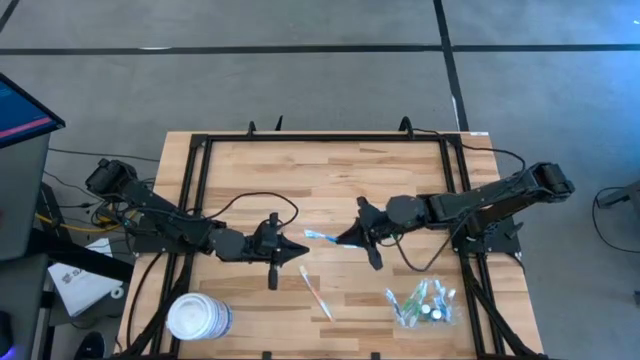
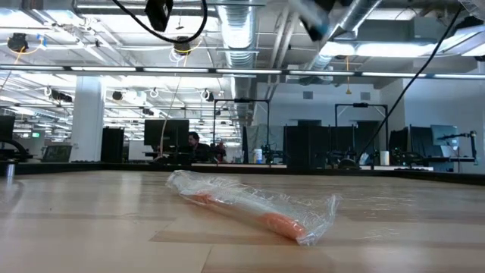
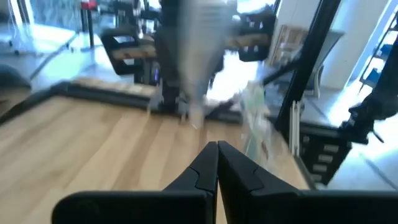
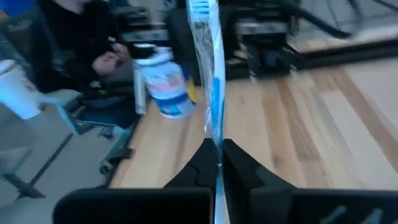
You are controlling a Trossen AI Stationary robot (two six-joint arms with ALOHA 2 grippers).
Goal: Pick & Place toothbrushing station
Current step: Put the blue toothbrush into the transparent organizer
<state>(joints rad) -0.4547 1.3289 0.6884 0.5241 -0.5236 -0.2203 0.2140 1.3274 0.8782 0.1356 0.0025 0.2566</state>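
The toothbrushing station (image 1: 422, 305), a small see-through holder with several small things in it, rests on the table near the front right. My right gripper (image 1: 345, 240) hovers over the table's middle, shut on a blue toothbrush in a clear wrapper (image 1: 318, 237). My left gripper (image 1: 300, 249) is shut with nothing in it, its tip facing the right gripper just left of that toothbrush. A second wrapped toothbrush (image 1: 316, 293), orange and white, lies flat on the wood, also seen in the low view (image 2: 258, 206). My right gripper pinches the wrapped blue toothbrush near its middle between its two fingers. The fingers come nearly level from the table's right side and lie along the toothbrush. The toothbrush sticks out ahead of the fingers toward the left arm, lifted clear of the table.
A large white round tub (image 1: 198, 317) stands at the table's front left corner. A black frame (image 1: 200, 150) runs around the tabletop. A person sits beyond the table's left edge (image 4: 93, 56). Bare wood lies across the far half of the table.
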